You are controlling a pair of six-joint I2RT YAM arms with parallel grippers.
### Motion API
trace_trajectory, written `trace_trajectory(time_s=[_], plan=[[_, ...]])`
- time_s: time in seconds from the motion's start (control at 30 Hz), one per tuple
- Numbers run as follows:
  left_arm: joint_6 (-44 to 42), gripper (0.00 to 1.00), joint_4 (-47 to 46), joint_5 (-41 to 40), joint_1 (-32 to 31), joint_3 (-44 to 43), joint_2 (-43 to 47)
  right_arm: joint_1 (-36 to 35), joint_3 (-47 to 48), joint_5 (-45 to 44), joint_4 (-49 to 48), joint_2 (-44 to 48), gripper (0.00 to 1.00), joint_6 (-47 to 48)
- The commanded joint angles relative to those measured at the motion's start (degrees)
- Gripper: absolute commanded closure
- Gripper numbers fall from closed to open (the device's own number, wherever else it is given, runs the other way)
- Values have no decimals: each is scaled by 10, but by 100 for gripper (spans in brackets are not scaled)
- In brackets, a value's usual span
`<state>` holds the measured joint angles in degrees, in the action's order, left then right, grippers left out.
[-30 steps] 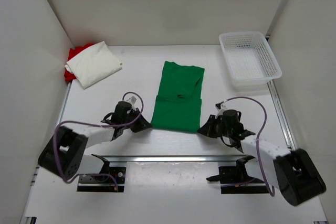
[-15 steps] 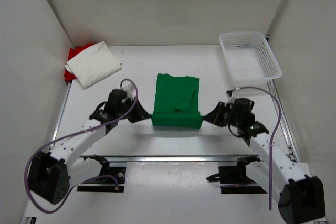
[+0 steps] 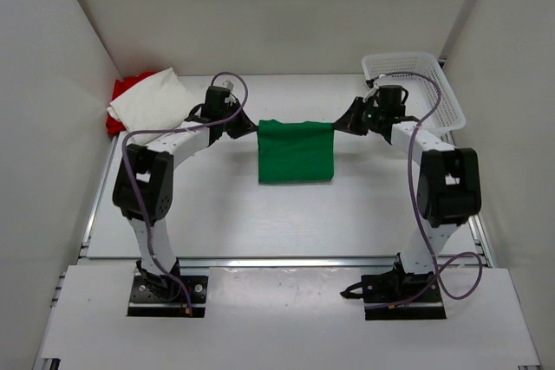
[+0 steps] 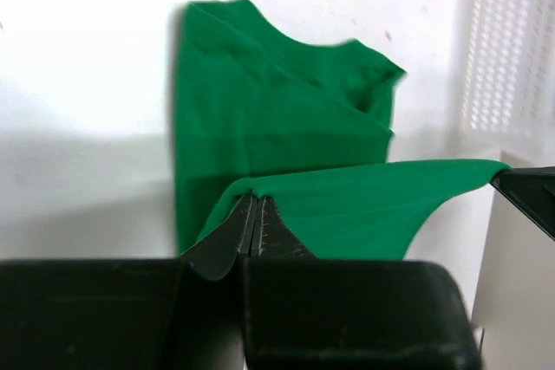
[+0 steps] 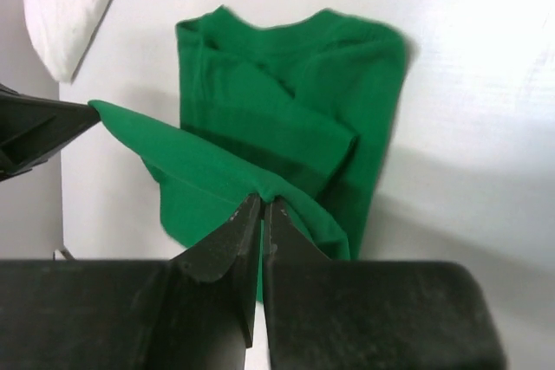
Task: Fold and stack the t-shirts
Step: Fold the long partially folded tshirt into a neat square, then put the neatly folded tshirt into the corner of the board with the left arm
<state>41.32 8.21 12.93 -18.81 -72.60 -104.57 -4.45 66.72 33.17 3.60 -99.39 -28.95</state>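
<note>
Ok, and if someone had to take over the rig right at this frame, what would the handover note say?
Left claw: shut on one corner of the green t-shirt.
Right claw: shut on the opposite corner. The edge is stretched between the two, lifted above the rest of the shirt.
White t-shirt: folded, lying on the red t-shirt in the far left corner. The red one is mostly hidden.
Done: white stacked on red, green partly folded.
Left: probably lay this fold down, release, then move green onto the pile.
</note>
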Motion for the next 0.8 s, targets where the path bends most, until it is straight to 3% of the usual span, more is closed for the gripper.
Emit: trace_trajectory(time_s=[0.0, 0.1, 0.17, 0.23, 0.3, 0.57, 0.7, 0.77], plan=[[-4, 95, 5, -35, 25, -67, -49, 13, 90, 8, -11, -74, 100, 13], [17, 74, -16, 10, 43, -97, -91, 8, 167, 8, 25, -141, 92, 17], [24, 56, -27, 15, 55, -93, -92, 2, 191, 4, 41, -152, 65, 26], [25, 33, -57, -1, 67, -48, -54, -6, 196, -3, 41, -130, 56, 31], [20, 27, -75, 2, 76, -9, -28, -15, 154, -27, 13, -87, 50, 36], [29, 13, -187, 101, 27, 141, -27, -76, -197, -71, -176, 146, 48, -34], [13, 19, -177, 121, 3, 106, -91, -107, -295, -76, -184, 209, 48, -46], [15, 26, -171, 114, -19, 88, -113, -118, -327, -76, -190, 244, 48, -46]])
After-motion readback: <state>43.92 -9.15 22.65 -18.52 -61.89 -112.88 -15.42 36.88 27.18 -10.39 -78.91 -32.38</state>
